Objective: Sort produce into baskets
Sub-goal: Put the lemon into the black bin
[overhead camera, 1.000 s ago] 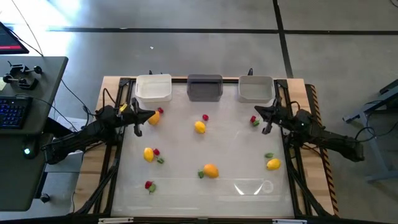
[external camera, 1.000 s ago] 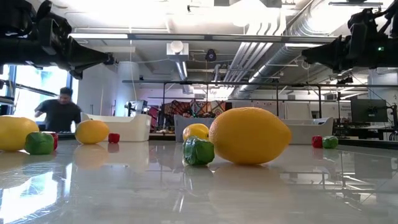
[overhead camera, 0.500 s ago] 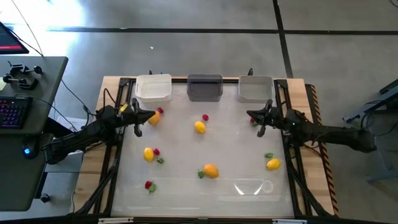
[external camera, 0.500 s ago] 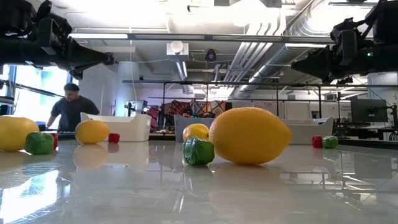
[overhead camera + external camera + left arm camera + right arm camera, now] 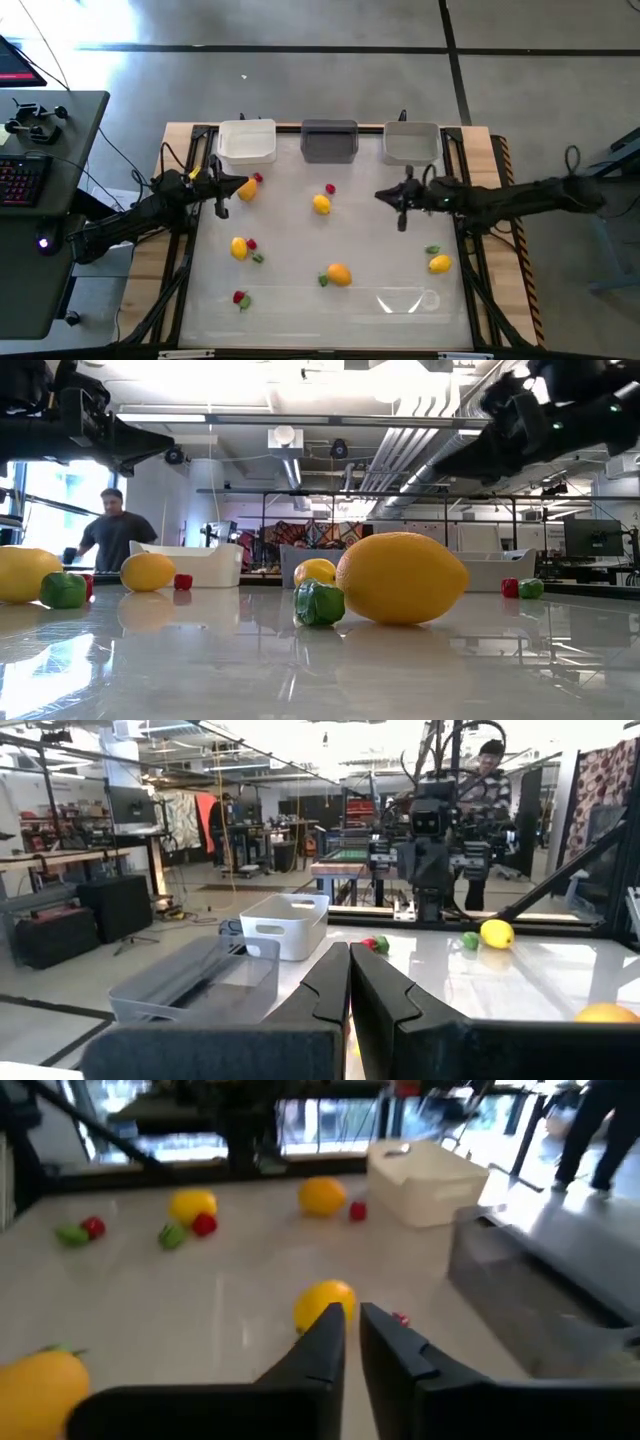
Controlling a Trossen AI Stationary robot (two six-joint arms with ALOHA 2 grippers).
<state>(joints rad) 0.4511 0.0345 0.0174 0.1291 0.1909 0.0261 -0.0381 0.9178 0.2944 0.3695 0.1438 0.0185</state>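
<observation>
Sorting produce: the produce lies scattered over the white counter, none of it in a bin.
Yellow and orange fruits: one mid-counter near the dark bin, one just in front of the white bin, one on my left side, one toward the near edge, one on my right side.
Red and green bits: small pieces beside most of the fruits, and a red one alone near the middle.
Baskets: white bin, dark grey bin and light grey bin stand in a row along the far edge.
My right jaws: over the counter in front of the light grey bin, pointing toward the middle fruit; nearly pressed together with a thin gap, pinching nothing.
My left jaws: above the counter just beside the fruit at the white bin; pressed together, empty.
Room: a person stands beyond the counter.
</observation>
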